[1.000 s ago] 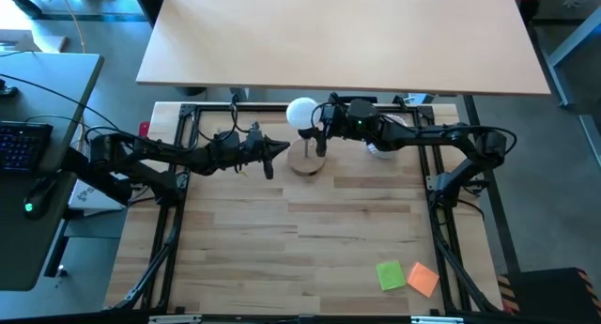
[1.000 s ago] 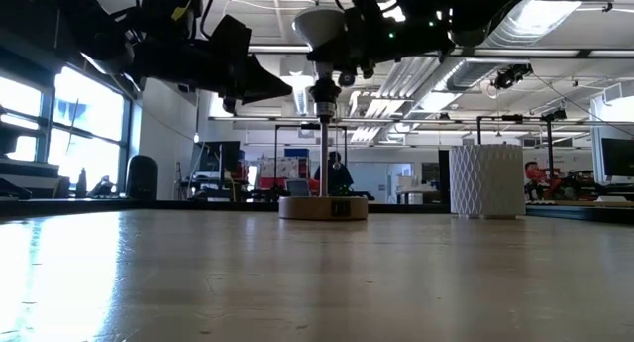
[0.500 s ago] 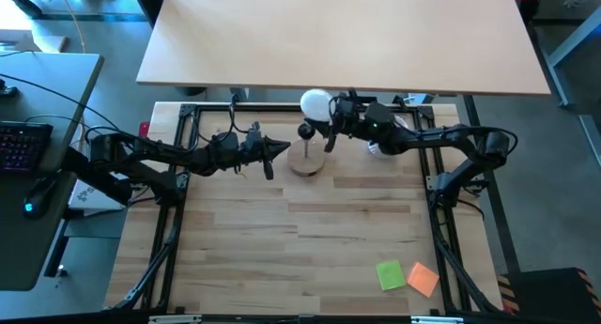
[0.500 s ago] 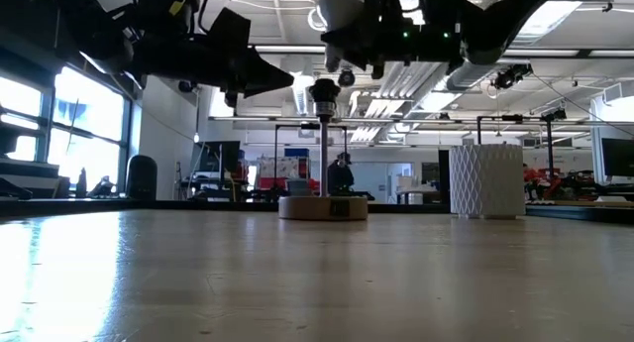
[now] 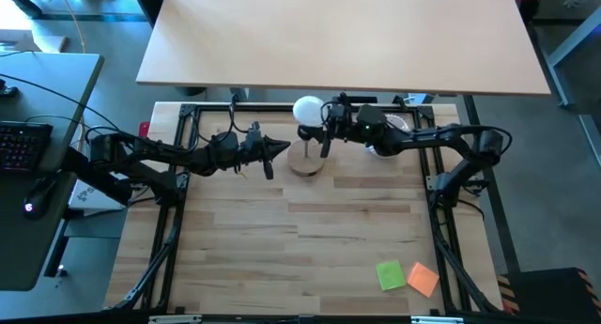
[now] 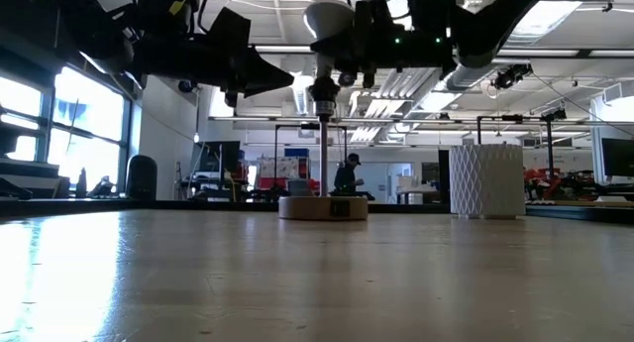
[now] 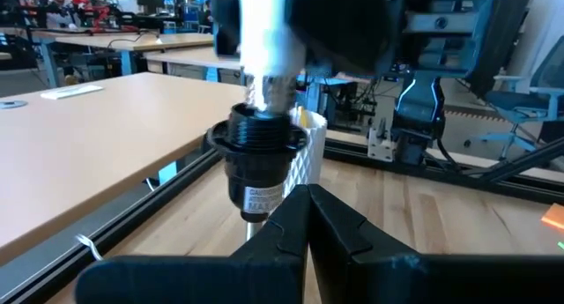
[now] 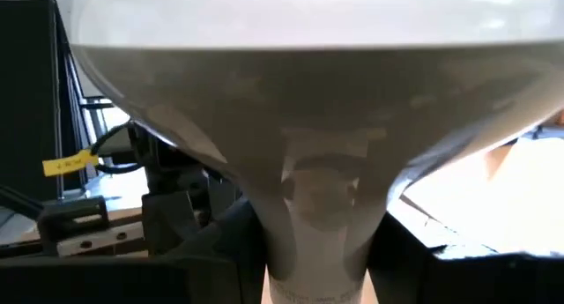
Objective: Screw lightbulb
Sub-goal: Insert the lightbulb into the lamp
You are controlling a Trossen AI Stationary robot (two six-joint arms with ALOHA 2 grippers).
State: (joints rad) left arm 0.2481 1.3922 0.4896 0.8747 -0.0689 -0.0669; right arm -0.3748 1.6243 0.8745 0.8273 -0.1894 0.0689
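The white lightbulb (image 5: 307, 109) stands globe up over the black socket (image 6: 324, 92), which tops a thin pole on the round wooden lamp base (image 5: 303, 162). In the left wrist view its screw end (image 7: 271, 94) sits at the socket's mouth (image 7: 257, 132). My right gripper (image 5: 325, 128) reaches in level from the table's right and is shut on the bulb. My left gripper (image 5: 285, 147) is shut and points level toward the socket from the left, at about its height; I cannot tell whether it touches. My right gripper pinches the bulb's cone-shaped neck (image 8: 322, 211) between its two fingers (image 8: 220, 247), below the globe. The fingers come level from the table's right side and lie across the neck. The bulb stands upright, globe up, its screw end down at the socket's mouth.
A white ribbed cup (image 6: 485, 180) stands at the far right, under my right arm. A green note (image 5: 391, 275) and an orange note (image 5: 423, 279) lie near the front right corner. Black frame rails (image 5: 174, 221) border the table's sides.
My right gripper first rose with the bulb and drifted toward the table's right and far edge, off the socket. It then came back down and left, so the bulb stands over the socket again. The wrist has turned a little.
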